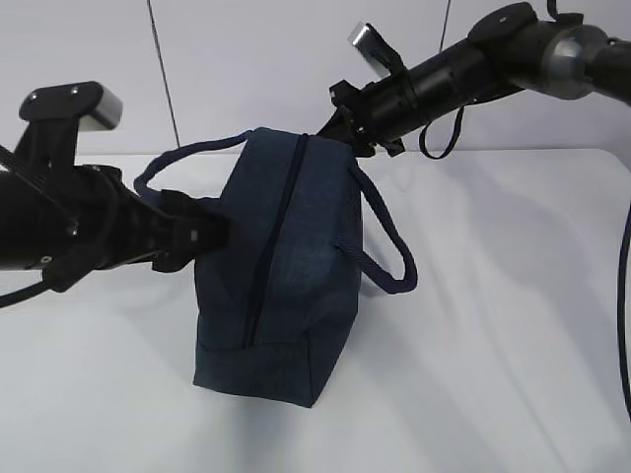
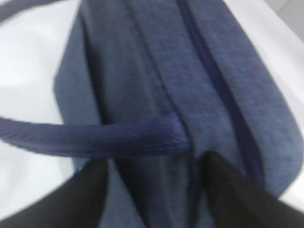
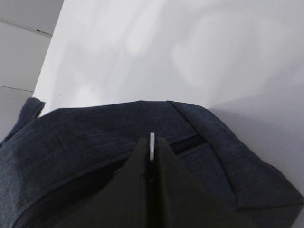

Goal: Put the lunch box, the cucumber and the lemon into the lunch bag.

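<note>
Lunch bag [image 1: 281, 276]: dark navy, on the white table [image 1: 513, 296], zipper line [image 1: 271, 236] running along its top, appears zipped.
Near strap handle [image 1: 380, 258]: hanging loose on the right side of the bag.
Left gripper [image 2: 152, 190]: at the left side of the bag, fingers apart with bag fabric between them, not visibly clamped.
Far strap handle [image 1: 182, 163]: arching from the bag's left side.
Right gripper [image 3: 152, 151]: at the far end of the bag, clenched on the metal ring pull [image 3: 152, 145].
</note>
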You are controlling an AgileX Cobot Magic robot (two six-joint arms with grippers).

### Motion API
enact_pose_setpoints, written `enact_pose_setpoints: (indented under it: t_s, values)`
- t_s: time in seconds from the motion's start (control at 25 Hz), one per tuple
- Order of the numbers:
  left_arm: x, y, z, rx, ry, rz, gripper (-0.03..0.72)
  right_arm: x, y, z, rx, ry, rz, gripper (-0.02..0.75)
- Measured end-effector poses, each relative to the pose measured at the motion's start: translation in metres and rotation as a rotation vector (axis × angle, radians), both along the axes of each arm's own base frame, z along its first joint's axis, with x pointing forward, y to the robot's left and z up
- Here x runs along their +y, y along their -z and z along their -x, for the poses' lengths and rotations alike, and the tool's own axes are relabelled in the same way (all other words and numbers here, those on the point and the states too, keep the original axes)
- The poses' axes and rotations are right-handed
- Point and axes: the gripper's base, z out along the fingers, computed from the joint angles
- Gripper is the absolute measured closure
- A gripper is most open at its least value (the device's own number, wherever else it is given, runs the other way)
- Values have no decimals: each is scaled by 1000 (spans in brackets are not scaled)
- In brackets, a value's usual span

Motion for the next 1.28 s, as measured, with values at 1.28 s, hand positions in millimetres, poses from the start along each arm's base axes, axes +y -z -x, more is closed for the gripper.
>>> enact_pose_setpoints:
  t_s: [1.28]
  values:
    - [-5, -1, 18, -9, 338, -61, 111, 41, -45, 37, -186, -184, 316, 751]
